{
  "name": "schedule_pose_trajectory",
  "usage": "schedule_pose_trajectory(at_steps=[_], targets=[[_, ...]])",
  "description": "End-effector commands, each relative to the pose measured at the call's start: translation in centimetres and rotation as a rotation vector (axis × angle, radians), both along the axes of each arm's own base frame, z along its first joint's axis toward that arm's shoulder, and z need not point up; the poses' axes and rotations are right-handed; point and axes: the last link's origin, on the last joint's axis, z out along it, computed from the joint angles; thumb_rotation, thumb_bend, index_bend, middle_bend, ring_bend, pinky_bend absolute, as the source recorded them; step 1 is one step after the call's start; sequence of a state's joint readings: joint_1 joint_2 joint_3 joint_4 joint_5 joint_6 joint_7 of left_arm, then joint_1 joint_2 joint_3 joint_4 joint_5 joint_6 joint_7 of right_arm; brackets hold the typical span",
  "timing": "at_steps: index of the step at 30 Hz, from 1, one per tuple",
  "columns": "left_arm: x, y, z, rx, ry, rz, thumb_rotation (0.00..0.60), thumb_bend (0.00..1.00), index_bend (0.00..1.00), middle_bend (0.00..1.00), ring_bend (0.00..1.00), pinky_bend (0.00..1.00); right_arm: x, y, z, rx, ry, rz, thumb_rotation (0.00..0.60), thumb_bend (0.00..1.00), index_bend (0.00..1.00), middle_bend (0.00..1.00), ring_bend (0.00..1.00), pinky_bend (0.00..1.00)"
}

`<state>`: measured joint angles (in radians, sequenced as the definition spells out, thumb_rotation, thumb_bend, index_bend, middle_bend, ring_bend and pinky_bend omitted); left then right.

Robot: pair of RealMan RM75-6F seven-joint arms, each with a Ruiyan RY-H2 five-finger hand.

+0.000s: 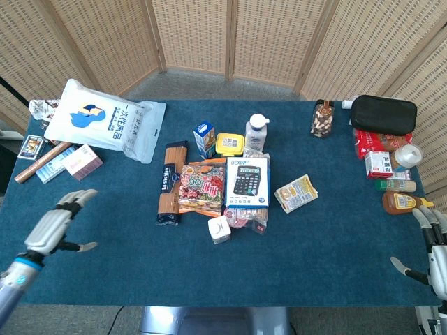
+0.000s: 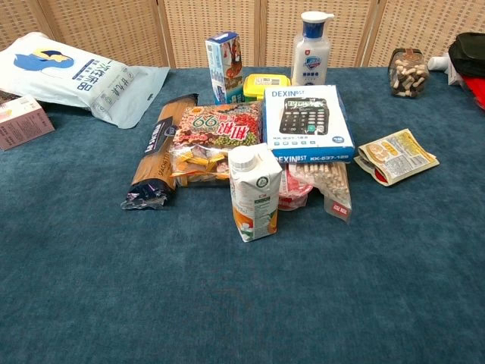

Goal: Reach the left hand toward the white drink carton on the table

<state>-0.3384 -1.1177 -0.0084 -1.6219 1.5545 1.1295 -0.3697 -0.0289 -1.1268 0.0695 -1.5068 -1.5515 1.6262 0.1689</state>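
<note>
The white drink carton point(image 1: 219, 229) stands upright near the table's front middle, just in front of the snack bag and calculator box; in the chest view the carton point(image 2: 254, 193) shows a green logo and orange print. My left hand point(image 1: 56, 225) hovers over the table's front left with fingers spread, holding nothing, well left of the carton. My right hand point(image 1: 434, 249) sits at the front right edge, fingers apart and empty. Neither hand shows in the chest view.
A dark spaghetti pack point(image 1: 170, 183), snack bag point(image 1: 202, 186) and calculator box point(image 1: 246, 181) crowd behind the carton. A large white bag point(image 1: 105, 120) and small boxes point(image 1: 85, 162) lie at the far left. Bottles and packets point(image 1: 391, 167) line the right edge.
</note>
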Motion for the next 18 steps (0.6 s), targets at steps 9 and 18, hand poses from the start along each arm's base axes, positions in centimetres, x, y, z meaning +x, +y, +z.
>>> schedule_pose_trajectory(at_steps=[9,18], targets=[[10.1,3.0,-7.8,-0.238,-0.110,-0.241,0.600,0.03,0.00,0.00,0.00,0.00,-0.1,0.1,0.3,-0.008,-0.009,0.001,0.600,0.00,0.00,0.00,0.00,0.01],[13.8,3.6,-11.5,-0.243,-0.117,-0.288,0.600,0.02,0.00,0.00,0.00,0.00,0.0,0.2,0.5,-0.006,-0.017,0.004,0.600,0.00,0.00,0.00,0.00,0.01]])
